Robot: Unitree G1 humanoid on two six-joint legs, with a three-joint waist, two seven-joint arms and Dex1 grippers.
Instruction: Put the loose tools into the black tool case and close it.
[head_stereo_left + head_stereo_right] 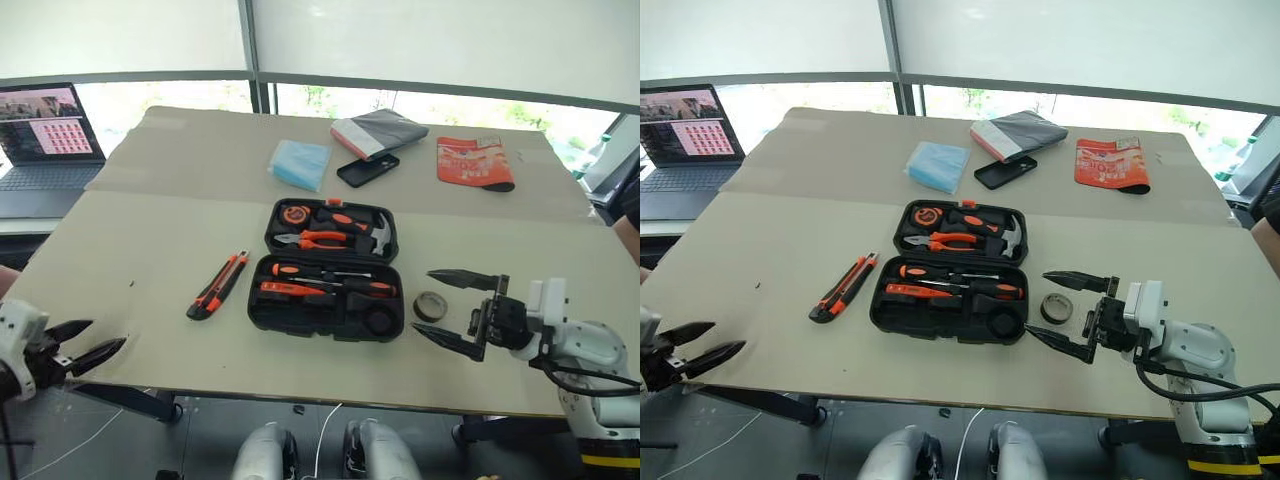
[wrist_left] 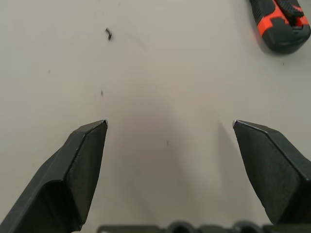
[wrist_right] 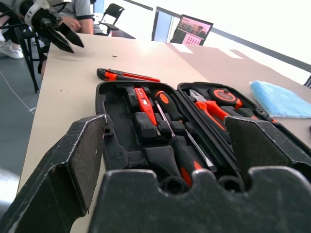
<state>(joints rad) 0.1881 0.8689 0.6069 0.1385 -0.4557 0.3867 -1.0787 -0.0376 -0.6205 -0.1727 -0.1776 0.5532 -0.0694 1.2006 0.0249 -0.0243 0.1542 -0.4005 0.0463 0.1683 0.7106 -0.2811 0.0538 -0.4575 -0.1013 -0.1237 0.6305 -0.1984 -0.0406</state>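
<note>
Left eye view: a blue cloth (image 1: 300, 164), black phone (image 1: 367, 170) and red pouch (image 1: 475, 162) lie at twelve o'clock of the open black tool case (image 1: 328, 268) – mid-table, screwdrivers (image 1: 330, 280) slotted. Utility knife (image 1: 217, 285) at nine, tape roll (image 1: 430, 306) at three. Left gripper (image 1: 85, 342) and right gripper (image 1: 455, 311) both spread, empty.

In front of me a wide beige tabletop (image 1: 150, 260) fills the frame. At its centre lies the open black moulded plastic tool case (image 1: 328, 270), with an orange-black utility knife (image 1: 217, 285) just left of it and a small dark tape roll (image 1: 430, 306) just right of it. Toward the upper middle lie a pale blue folded cloth (image 1: 300, 163), a black phone (image 1: 367, 170), a grey and red pouch (image 1: 378, 132), and, further right, an orange printed packet (image 1: 474, 161).
</note>
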